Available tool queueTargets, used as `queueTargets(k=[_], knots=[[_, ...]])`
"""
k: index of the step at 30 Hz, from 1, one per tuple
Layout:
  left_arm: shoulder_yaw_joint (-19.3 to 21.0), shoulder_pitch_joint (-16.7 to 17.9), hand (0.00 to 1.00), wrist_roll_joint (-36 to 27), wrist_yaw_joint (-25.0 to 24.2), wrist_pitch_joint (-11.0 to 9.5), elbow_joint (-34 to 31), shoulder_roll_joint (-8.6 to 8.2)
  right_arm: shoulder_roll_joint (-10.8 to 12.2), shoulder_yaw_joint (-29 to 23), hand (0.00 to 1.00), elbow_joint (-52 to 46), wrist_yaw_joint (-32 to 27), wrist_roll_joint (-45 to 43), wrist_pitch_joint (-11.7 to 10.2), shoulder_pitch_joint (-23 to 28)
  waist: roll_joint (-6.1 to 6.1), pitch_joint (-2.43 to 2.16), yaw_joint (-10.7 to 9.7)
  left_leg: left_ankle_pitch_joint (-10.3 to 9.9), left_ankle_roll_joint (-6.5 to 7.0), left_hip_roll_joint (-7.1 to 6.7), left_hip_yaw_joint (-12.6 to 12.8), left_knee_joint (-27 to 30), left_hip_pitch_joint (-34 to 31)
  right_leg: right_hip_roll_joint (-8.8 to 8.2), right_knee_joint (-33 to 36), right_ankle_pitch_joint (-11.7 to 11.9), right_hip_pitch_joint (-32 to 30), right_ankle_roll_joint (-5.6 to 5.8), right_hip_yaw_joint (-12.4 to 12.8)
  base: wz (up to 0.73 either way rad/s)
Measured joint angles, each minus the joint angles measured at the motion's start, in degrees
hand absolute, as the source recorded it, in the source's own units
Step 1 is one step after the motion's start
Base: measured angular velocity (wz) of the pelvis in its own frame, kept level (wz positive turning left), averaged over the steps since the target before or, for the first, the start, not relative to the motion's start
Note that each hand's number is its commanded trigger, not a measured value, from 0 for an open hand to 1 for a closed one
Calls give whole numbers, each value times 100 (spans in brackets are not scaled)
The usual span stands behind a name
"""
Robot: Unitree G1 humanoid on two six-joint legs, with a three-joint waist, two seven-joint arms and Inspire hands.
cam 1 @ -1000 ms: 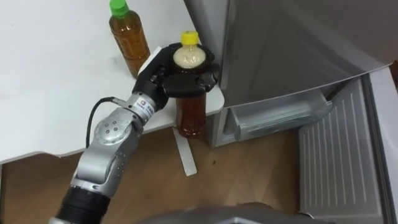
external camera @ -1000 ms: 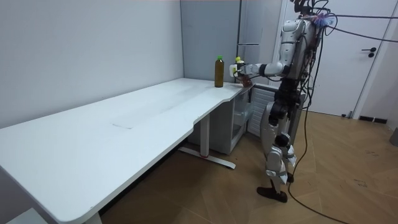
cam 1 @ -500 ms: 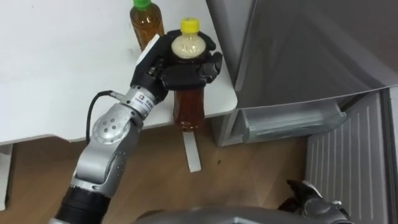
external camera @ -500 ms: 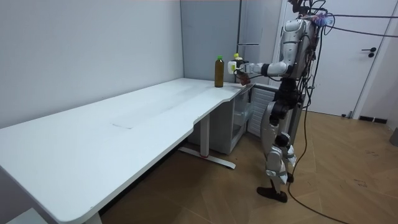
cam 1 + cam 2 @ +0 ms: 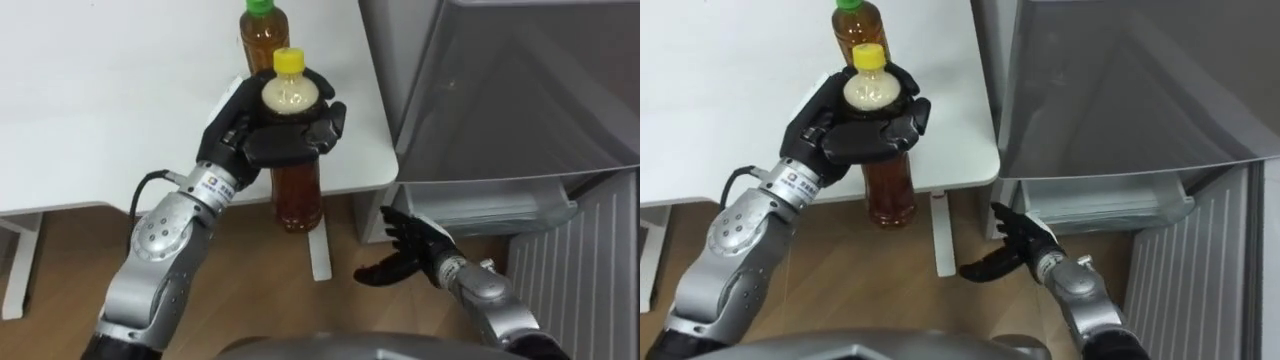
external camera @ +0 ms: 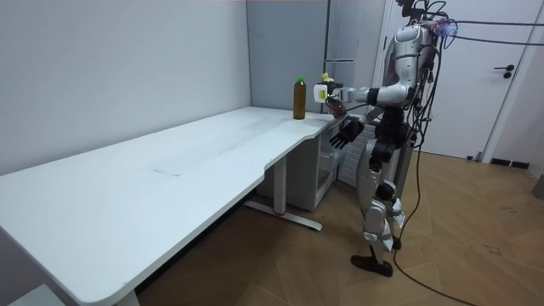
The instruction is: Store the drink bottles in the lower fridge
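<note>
- The robot stands at the end of the white counter [image 5: 90, 110], right beside the grey fridge [image 5: 500, 90].
- Its left hand [image 5: 262, 138] is wrapped round the top part of the bottle with the yellow cap [image 5: 297, 190], just under the cap.
- This bottle is full of brown drink. It is upright and held up in the air by the counter's corner, close to the fridge.
- The bottle with the green cap [image 5: 262, 35] stands on the counter, just behind the held one. It has brown drink in it too. No hand touches it.
- The right hand [image 5: 408, 252] is low down, over the wooden floor [image 5: 60, 260]. Its fingers are spread wide and it holds nothing.
- This hand is near the clear bin [image 5: 490, 205] at the bottom of the fridge, but it does not touch it.
- In the room view, the left hand [image 6: 328, 95] is out over the counter's end, and the right hand [image 6: 345, 133] hangs lower, in front of the robot's middle.
</note>
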Motion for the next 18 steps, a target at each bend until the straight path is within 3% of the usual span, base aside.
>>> queueTargets(k=[4, 11, 18], knots=[[26, 44, 100, 0, -318, 0, 0, 89, -72, 12, 0, -392, 421, 98, 1, 9, -72, 29, 7, 0, 0, -2, 15, 15, -3, -7, 0, 0, 13, 0, -69, 0], [106, 44, 100, -1, -789, 2, 5, 86, -147, 28, 0, -1180, 1380, 133, 124, 188, -77, 35, 51, -1, 1, 3, -32, 78, -78, -8, 19, 0, -82, 0, -74, 0], [109, 44, 100, -1, -977, 18, 7, 151, -531, 37, 0, -1843, 2408, 573, 341, 301, -98, 42, 170, -1, 2, 8, -29, 91, -137, -19, 101, 1, -130, -1, -77, 0]])
